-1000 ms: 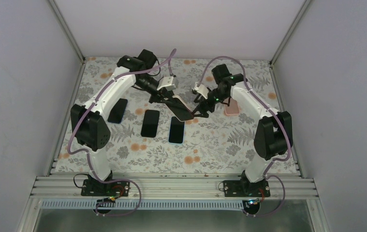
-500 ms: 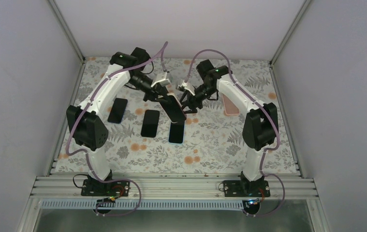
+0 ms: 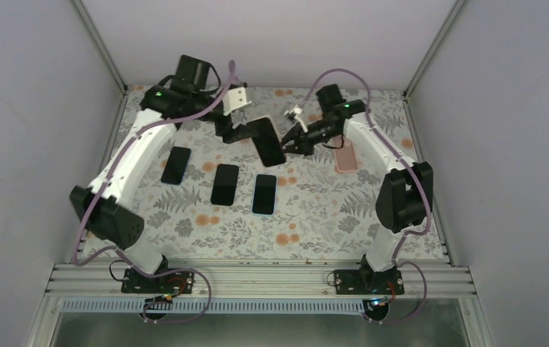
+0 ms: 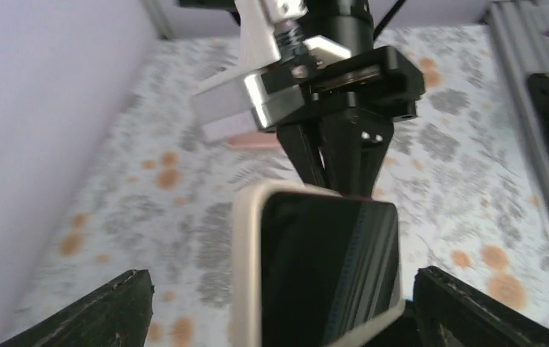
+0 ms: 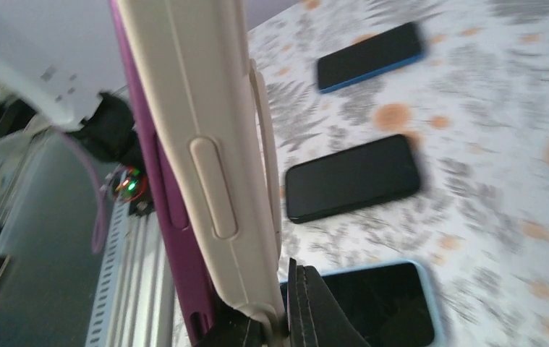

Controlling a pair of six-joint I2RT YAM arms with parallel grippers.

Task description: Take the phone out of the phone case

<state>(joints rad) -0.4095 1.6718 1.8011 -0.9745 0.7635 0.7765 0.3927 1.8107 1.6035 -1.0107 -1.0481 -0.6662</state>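
Observation:
A dark-screened phone (image 3: 269, 143) in a beige phone case (image 3: 278, 131) hangs in the air over the back of the table. My right gripper (image 3: 291, 144) is shut on its right end. In the right wrist view the jaws (image 5: 286, 318) pinch the lip of the beige case (image 5: 199, 123), with the phone's purple side (image 5: 148, 181) beside it. My left gripper (image 3: 241, 132) is just left of the phone and open. In the left wrist view its fingers (image 4: 130, 303) stand wide on either side of the phone (image 4: 329, 275) without touching it.
Three phones lie face up in a row on the floral table: (image 3: 176, 165), (image 3: 224, 184) and a blue-edged one (image 3: 265, 194). A pink case (image 3: 346, 155) lies at the right, under my right arm. White walls close in the back and both sides.
My left gripper has let go of the phone, opened wide and risen toward the back. My right gripper has shut on the case's end, and the phone has moved toward the back.

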